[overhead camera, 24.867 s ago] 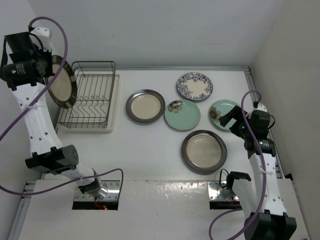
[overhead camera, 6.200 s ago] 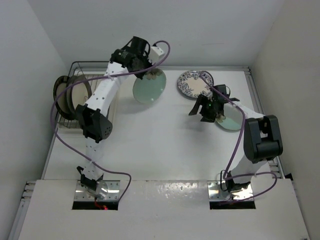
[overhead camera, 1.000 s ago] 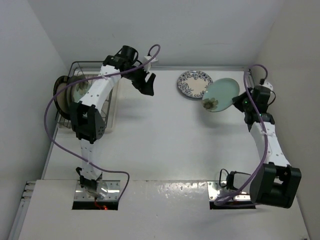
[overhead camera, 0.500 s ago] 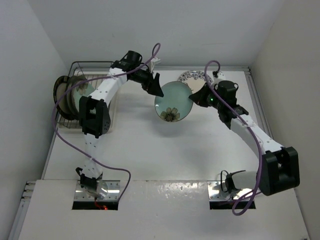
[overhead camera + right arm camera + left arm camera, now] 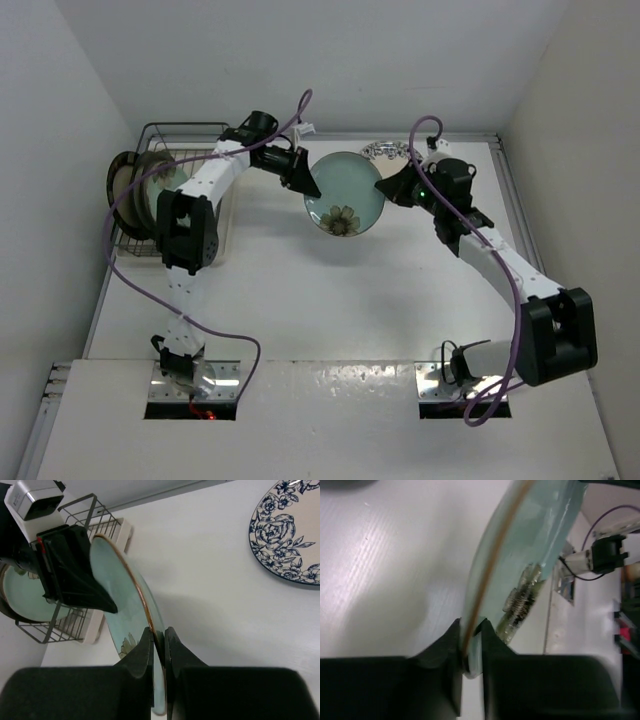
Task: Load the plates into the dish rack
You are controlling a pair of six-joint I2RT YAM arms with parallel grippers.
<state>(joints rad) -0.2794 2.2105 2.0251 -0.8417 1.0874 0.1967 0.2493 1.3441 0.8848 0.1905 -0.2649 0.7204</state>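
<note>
Above the tabletop (image 5: 300, 290), right of the rack (image 5: 222, 200), clamped on one green plate (image 5: 345, 195): left pincer (image 5: 308, 186), right pincer (image 5: 386, 190).

White matte table (image 5: 300, 300), soft shadows. Plain white walls (image 5: 330, 60) on three sides. Even, diffuse light.

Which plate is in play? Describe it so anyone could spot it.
Right of the dark grey wire dish rack, a round mint-green plate with a dark flower hangs tilted above mid-table. Unlike the blue-and-white patterned plate lying flat behind it, the left end effector and right end effector both pinch its rim.
</note>
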